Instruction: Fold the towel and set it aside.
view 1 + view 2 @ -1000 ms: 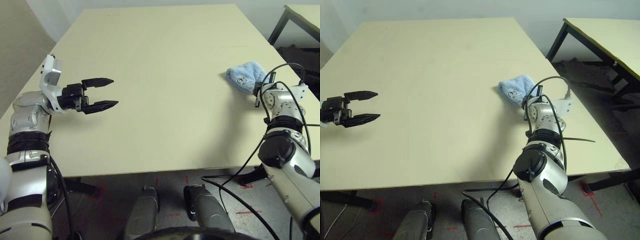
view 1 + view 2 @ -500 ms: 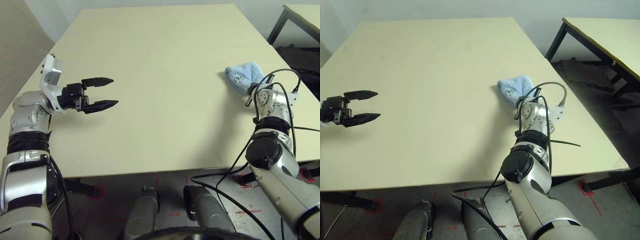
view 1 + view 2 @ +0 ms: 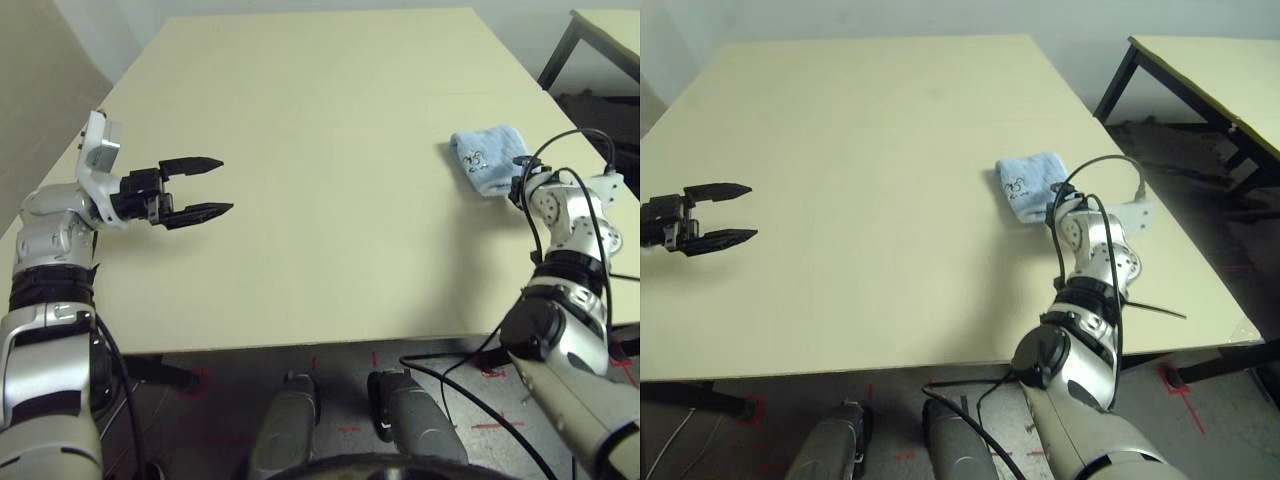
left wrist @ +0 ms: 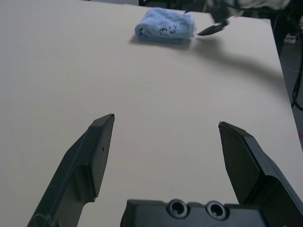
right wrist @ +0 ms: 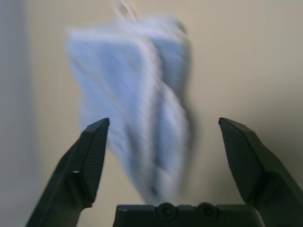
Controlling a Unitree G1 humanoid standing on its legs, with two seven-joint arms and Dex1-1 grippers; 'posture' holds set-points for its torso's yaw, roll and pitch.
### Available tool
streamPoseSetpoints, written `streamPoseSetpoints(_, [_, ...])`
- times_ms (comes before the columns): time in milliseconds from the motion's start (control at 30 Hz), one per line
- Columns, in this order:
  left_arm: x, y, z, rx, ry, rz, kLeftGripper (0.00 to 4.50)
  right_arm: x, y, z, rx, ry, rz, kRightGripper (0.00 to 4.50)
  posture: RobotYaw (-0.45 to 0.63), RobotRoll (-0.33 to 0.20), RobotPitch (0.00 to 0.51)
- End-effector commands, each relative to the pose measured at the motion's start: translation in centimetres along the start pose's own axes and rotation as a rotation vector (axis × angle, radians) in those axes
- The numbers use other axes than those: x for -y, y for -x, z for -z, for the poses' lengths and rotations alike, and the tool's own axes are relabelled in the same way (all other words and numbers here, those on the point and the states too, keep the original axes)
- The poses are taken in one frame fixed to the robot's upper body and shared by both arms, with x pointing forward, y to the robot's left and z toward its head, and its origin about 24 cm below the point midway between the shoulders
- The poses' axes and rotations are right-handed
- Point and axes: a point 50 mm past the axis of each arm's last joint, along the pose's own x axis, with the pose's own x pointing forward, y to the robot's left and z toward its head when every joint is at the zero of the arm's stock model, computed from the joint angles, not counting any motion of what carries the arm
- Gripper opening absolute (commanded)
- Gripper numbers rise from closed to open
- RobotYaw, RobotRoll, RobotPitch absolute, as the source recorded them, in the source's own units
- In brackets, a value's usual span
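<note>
bare table (image 3: 330, 150) between claws, folded towel (image 3: 486, 158) near right edge, nothing else standing

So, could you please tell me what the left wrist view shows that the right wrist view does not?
Left wrist view alone: the left gripper, open over bare table, and a black fingertip of the right gripper beside the towel, not touching it. Right wrist view alone: the right gripper's own open fingers, seen from behind, and the towel's small white loop. Both: the folded towel lying on the table.
</note>
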Motion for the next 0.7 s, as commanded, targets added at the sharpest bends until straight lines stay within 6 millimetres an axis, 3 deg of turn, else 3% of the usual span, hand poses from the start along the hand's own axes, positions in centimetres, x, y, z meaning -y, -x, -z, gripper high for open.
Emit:
streamPoseSetpoints(33, [0.3,1.2,-0.5,-0.023,-0.006,-0.005,4.50,2.6,1.9,1.2,-0.120,0.209,0.128,4.46,0.01,0.000,0.124])
streamPoseSetpoints(167, [0.5,2.8,-0.5,-0.026,0.007,-0.062,4.50,3.6,3.9,-0.2,-0.091,0.520,0.055,4.46,0.00,0.000,0.127])
streamPoseSetpoints(233, [0.6,3.7,0.1,-0.052,0.031,-0.147,4.50,3.1,4.8,-0.3,-0.068,0.752,-0.088,4.46,0.00,0.000,0.127])
streamPoseSetpoints(300, [0.7,4.7,0.7,-0.064,0.059,-0.266,4.50,3.8,5.2,-0.3,-0.031,0.967,-0.179,4.46,0.00,0.000,0.127])
streamPoseSetpoints(400, [0.9,6.3,2.4,-0.074,0.134,-0.518,4.50,4.9,5.3,-0.4,0.072,1.146,-0.311,4.46,0.02,0.000,0.124])
streamPoseSetpoints(533, [2.1,7.4,4.9,-0.093,0.228,-0.795,4.50,5.1,5.7,0.2,0.172,1.227,-0.446,4.46,0.04,0.000,0.125])
streamPoseSetpoints(700, [3.5,6.6,7.3,-0.184,0.266,-1.028,4.50,6.0,6.4,1.7,0.226,1.245,-0.589,4.46,0.06,0.000,0.125])
